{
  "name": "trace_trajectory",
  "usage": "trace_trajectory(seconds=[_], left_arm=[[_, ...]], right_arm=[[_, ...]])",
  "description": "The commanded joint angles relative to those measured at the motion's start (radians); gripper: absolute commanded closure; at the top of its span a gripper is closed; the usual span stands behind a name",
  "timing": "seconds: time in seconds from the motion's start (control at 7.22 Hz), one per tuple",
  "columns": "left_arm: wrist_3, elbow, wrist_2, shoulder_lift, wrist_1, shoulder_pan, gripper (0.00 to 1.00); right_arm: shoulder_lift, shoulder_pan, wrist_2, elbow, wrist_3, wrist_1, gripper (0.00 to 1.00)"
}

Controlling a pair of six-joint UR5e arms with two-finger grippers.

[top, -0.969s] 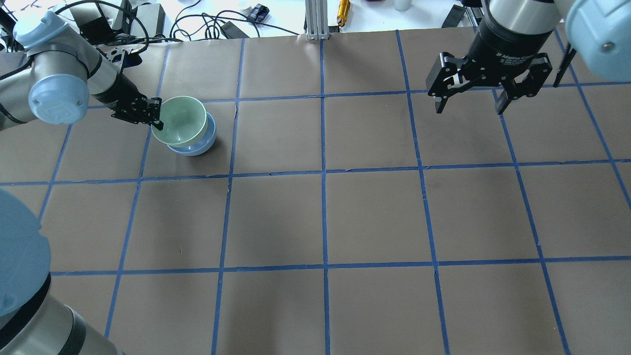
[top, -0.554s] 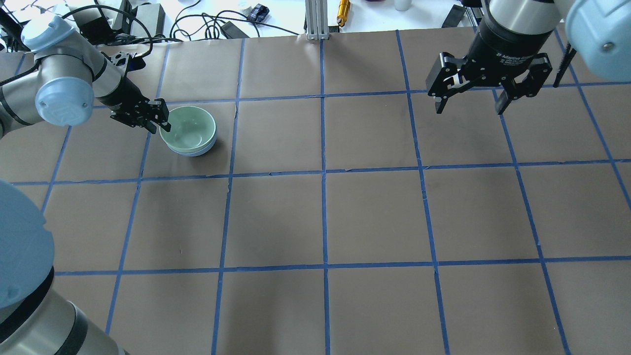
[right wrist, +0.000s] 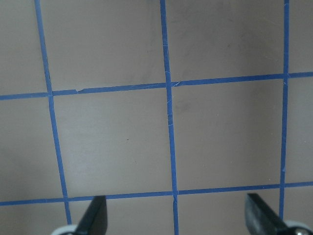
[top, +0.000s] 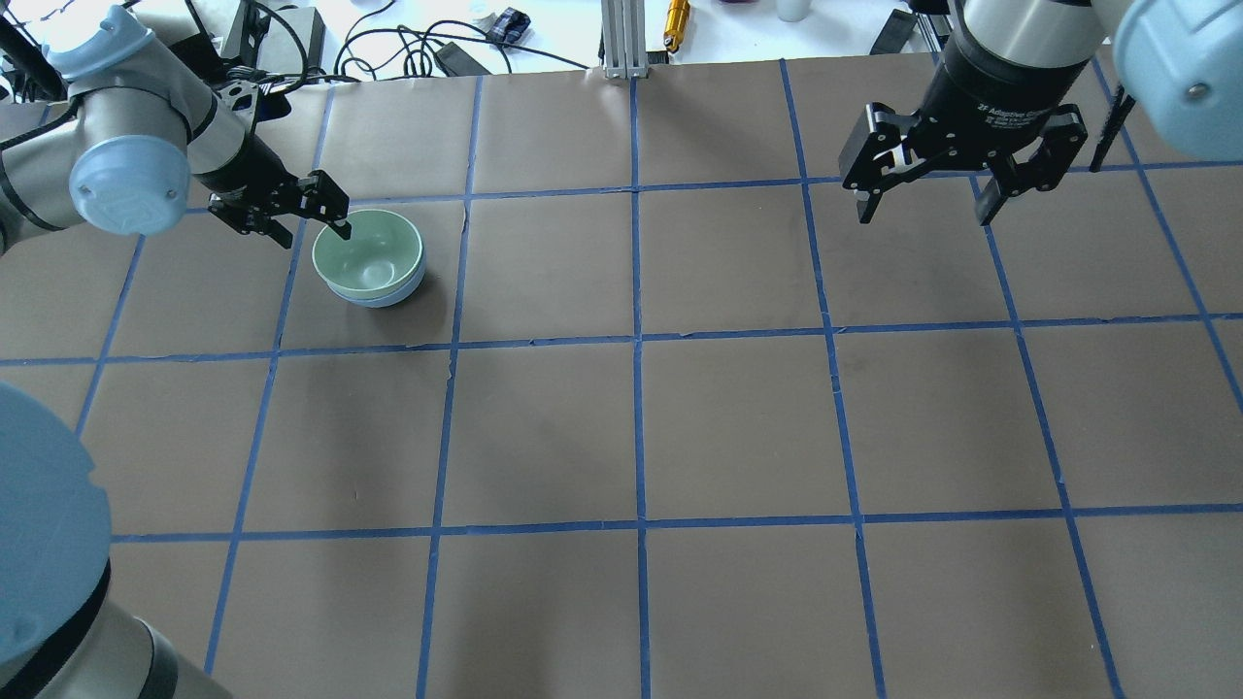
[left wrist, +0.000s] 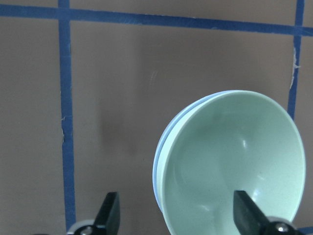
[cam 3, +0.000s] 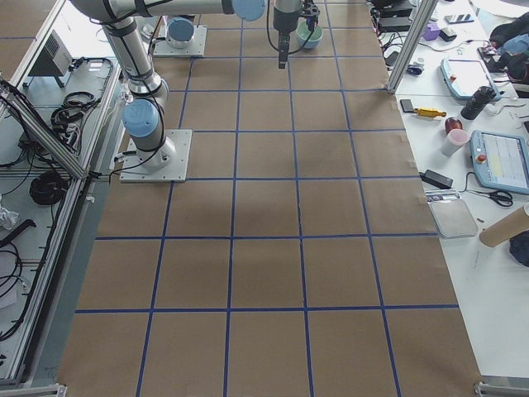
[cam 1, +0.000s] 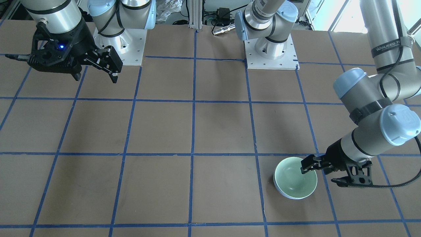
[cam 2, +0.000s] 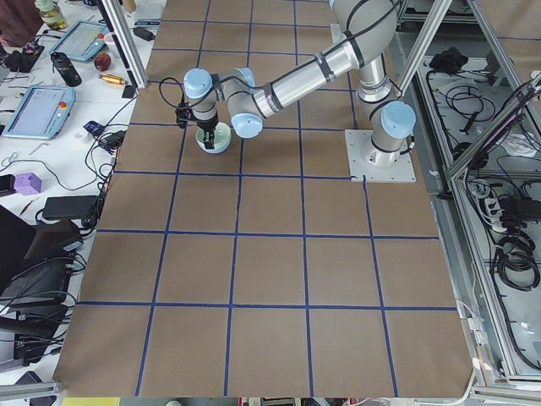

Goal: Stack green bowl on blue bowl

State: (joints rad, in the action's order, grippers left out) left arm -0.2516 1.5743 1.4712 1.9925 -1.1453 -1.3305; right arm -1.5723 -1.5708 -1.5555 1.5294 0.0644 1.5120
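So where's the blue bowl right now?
The blue bowl sits upper left in the overhead view, nested under the green bowl, only its edge showing, right beside the left claw.

Brown table (top: 738, 427) gridded with blue tape (top: 638, 339); black cables (top: 398, 37) and a yellow tool (top: 676, 21) beyond its far edge.

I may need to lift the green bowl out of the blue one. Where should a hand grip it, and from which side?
Probably its rim, from straight above, one finger inside the wall and one outside. The green bowl sits upright, nested deep in the blue bowl, so only its rim band is exposed.
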Motion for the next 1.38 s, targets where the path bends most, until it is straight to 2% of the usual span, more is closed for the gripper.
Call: trace_trajectory(seconds=[0.0,0.28,0.69,0.97,1.11,1.25], left_arm=[[0.129,-0.031,0.132,-0.095,-0.13,-0.167,0.15],[0.16,-0.065,0.112,-0.194,-0.223,-0.214,0.15],[0.161,-0.126,0.095,-0.343,-0.439,-0.223,0.14],[0.161,-0.097,0.098,-0.405,-0.445,-0.223,0.12],[0.161,-0.077,0.104,-0.415,-0.438,-0.223,0.0],[0.161,-0.076,0.106,-0.419,-0.436,-0.222,0.0]], right_arm=[[0.0,0.0,0.0,0.0,0.0,-0.001,0.0],[0.0,0.0,0.0,0.0,0.0,-0.001,0.0],[0.0,0.0,0.0,0.0,0.0,-0.001,0.0],[0.0,0.0,0.0,0.0,0.0,0.0,0.0],[0.0,0.0,0.0,0.0,0.0,-0.001,0.0],[0.0,0.0,0.0,0.0,0.0,-0.001,0.0]])
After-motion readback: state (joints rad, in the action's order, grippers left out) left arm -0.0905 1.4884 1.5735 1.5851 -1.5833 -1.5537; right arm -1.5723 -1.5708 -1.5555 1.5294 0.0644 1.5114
